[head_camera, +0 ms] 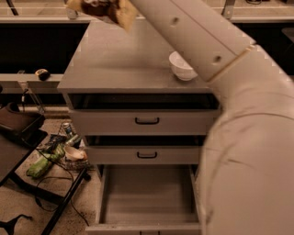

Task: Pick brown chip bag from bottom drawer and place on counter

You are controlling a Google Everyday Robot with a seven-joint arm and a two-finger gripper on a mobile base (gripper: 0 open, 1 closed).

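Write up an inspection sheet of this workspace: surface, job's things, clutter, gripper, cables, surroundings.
Surface: counter, grey, with a white bowl near its right edge.
Job's things: brown chip bag at the picture's top edge, over the counter's far side, partly cut off; bottom drawer pulled open, nothing seen in it.
Clutter: green bag and cans on the floor at left.
Gripper: out of view beyond the top edge, where the arm ends beside the bag.
Cables: black cable on the floor at left.
Surroundings: dark side table at left; two upper drawers.
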